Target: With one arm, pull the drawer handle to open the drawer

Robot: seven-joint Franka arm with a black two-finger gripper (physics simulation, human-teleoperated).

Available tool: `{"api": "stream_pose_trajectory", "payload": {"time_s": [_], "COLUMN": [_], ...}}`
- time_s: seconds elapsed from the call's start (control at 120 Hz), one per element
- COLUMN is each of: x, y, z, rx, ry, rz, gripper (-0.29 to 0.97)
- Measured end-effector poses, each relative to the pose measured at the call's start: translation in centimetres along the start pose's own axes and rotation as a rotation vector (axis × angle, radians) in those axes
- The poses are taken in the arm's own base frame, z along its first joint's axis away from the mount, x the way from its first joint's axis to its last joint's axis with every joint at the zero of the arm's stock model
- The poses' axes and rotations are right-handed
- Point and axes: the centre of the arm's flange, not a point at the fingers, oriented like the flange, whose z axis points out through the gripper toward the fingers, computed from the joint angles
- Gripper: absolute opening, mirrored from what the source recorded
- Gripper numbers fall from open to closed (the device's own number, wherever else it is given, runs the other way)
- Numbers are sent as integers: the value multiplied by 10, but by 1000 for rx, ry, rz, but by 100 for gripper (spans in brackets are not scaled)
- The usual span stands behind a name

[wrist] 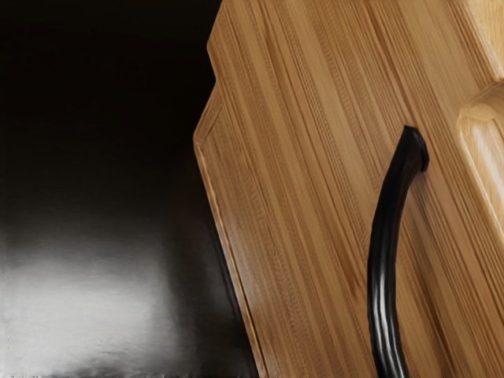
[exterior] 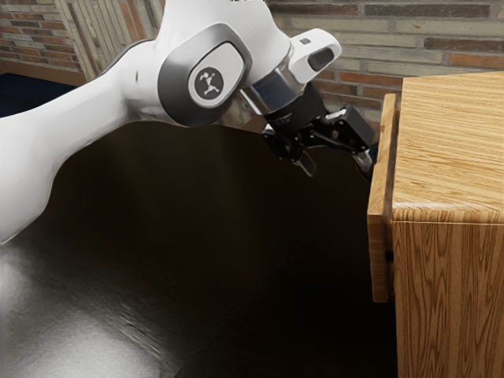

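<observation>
At the end of the white arm (exterior: pixel 118 102), the black gripper (exterior: pixel 336 164) is spread: its two fingers stand well apart with nothing pinched between them. The finger (exterior: pixel 364 161) toward the exterior view's right lies just beside the upper part of the drawer front (exterior: pixel 381 205); whether it touches cannot be told. The other finger hangs clear over the dark table (exterior: pixel 197 260). The gripper points toward the exterior view's right, level with the upper part of the drawer front. In the wrist view, the black curved handle (wrist: pixel 387 268) sits on the wooden drawer front (wrist: pixel 315 197), offset to one side of the hand's axis, with one end fixed to the panel. The drawer front stands on edge against the wooden cabinet (exterior: pixel 449 236), with a narrow dark slit visible between the panel and the cabinet body. The cabinet rests on the table at the exterior view's right. A brick wall (exterior: pixel 441 39) closes the background.
</observation>
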Motion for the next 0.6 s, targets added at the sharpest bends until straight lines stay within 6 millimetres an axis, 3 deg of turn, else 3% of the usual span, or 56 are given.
{"api": "stream_pose_trajectory", "payload": {"time_s": [0.6], "x": [-10], "y": [-57], "z": [-20], "rx": [66], "ry": [2], "rz": [-80], "gripper": [68]}}
